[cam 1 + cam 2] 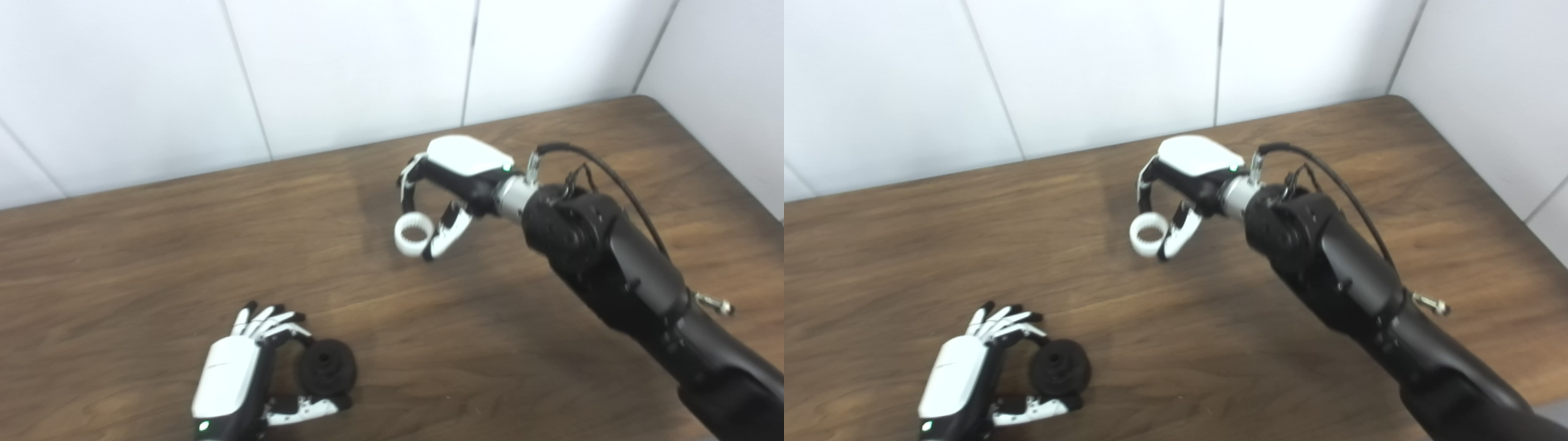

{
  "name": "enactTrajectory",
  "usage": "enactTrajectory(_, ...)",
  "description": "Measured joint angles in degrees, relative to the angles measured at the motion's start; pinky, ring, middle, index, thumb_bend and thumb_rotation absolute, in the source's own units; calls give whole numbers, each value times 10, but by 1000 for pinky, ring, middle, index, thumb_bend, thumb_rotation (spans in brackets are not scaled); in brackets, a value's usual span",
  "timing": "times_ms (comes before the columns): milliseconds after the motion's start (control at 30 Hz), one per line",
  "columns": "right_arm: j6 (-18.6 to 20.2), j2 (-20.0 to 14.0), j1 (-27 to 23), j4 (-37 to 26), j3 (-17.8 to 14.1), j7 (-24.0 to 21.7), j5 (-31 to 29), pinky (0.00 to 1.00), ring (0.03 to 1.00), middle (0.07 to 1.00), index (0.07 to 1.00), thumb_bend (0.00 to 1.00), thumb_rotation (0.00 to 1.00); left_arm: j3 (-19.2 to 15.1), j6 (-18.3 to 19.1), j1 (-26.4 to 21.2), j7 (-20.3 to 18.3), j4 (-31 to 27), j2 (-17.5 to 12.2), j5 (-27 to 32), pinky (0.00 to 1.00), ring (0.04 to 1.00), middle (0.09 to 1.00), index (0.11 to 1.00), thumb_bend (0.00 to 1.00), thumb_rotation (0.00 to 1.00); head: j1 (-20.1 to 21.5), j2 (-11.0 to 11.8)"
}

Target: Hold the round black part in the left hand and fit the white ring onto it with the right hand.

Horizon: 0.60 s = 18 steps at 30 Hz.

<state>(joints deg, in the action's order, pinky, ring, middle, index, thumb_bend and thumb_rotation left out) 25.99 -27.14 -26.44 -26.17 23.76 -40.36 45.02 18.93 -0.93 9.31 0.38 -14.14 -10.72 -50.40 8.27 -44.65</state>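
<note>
The round black part [327, 366] sits low near the front of the wooden table [153, 245], gripped by the left hand [245, 373]: curled fingers [275, 321] wrap over its top edge and the thumb presses its lower edge, so the part's stepped face with a central hub faces up. The white ring [413, 233], ribbed on its inner wall, is well apart from it, farther back and to the right, above the tabletop. The right hand [450, 184] has it pinched between the fingertips on its upper edge and the thumb on its right side. A black cable [618, 184] loops over the right wrist. White wall panels [343, 67] stand behind the table.
</note>
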Motion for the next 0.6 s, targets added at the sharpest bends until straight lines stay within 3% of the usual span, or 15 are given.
enactTrajectory(133,-2,19,7,-39,11,-28,4,889,905,787,483,525,136,7,13,0,0,-3,8,-11,1000,887,784,483,521,52,-24,-6)
enactTrajectory(600,-34,62,46,-85,35,-67,12,940,919,807,484,525,137,30,51,-6,-4,-10,22,-30,1000,898,787,483,521,54,-64,-18)
